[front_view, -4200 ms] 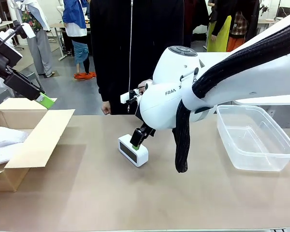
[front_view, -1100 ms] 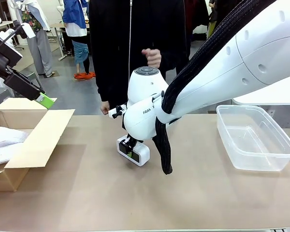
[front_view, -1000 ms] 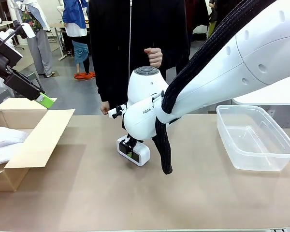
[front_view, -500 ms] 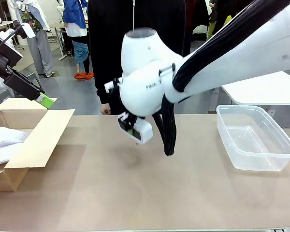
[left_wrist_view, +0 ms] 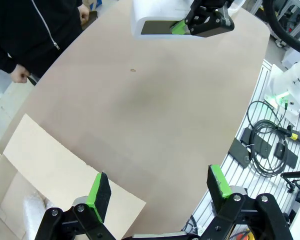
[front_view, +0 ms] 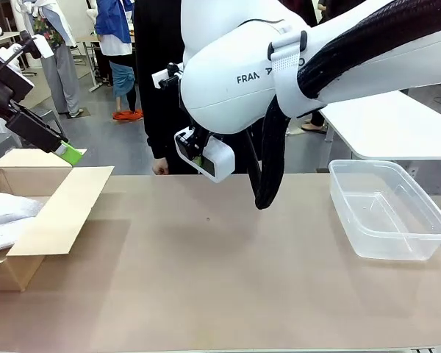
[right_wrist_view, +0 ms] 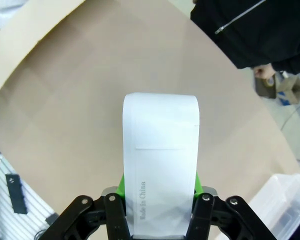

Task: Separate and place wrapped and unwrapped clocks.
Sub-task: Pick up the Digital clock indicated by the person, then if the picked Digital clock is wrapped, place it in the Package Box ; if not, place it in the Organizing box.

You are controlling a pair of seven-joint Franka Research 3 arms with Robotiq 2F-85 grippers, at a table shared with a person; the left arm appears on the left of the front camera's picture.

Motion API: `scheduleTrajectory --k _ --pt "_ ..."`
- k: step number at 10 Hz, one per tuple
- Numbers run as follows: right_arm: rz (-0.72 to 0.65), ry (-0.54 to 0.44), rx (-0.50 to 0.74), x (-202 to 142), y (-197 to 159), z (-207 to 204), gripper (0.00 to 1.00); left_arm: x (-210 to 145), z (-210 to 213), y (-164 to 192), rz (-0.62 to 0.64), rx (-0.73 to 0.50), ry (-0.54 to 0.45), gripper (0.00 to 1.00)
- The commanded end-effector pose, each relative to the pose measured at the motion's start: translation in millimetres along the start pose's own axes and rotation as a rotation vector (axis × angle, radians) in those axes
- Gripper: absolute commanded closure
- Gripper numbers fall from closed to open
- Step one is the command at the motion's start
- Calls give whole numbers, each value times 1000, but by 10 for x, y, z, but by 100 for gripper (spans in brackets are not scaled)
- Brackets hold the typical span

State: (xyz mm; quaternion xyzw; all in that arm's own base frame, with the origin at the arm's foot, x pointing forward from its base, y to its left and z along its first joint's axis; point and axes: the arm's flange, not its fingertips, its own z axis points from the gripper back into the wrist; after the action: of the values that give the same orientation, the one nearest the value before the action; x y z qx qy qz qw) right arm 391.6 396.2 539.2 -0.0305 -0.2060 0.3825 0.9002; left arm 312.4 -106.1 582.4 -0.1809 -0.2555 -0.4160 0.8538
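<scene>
Above table, right end effector [right_wrist_view: 159, 192] grips bare clock [right_wrist_view: 161, 150] printed "Made in China".

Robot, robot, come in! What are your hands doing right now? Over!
Right end effector shut on bare clock, held above table. Left end effector open over cardboard box. Plastic tub waits; path clear.

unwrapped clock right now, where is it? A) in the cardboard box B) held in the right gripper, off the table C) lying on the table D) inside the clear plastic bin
B: the unwrapped clock is clamped in the right gripper well above the table; the right wrist view shows its white back between the green pads, and the clear plastic bin holds nothing.
</scene>
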Motion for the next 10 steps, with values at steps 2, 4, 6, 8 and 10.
scheduleTrajectory --k 2,4,6,8,10 --pt "0 0 0 0 0 0 84 0 -1 -12 4 0 1 0" --pt "0 0 0 0 0 0 84 0 -1 -12 4 0 1 0" --pt "0 0 0 0 0 0 84 0 -1 -12 4 0 1 0" --pt "0 0 0 0 0 0 84 0 -1 -12 4 0 1 0" --pt "0 0 0 0 0 0 84 0 -1 -12 4 0 1 0"
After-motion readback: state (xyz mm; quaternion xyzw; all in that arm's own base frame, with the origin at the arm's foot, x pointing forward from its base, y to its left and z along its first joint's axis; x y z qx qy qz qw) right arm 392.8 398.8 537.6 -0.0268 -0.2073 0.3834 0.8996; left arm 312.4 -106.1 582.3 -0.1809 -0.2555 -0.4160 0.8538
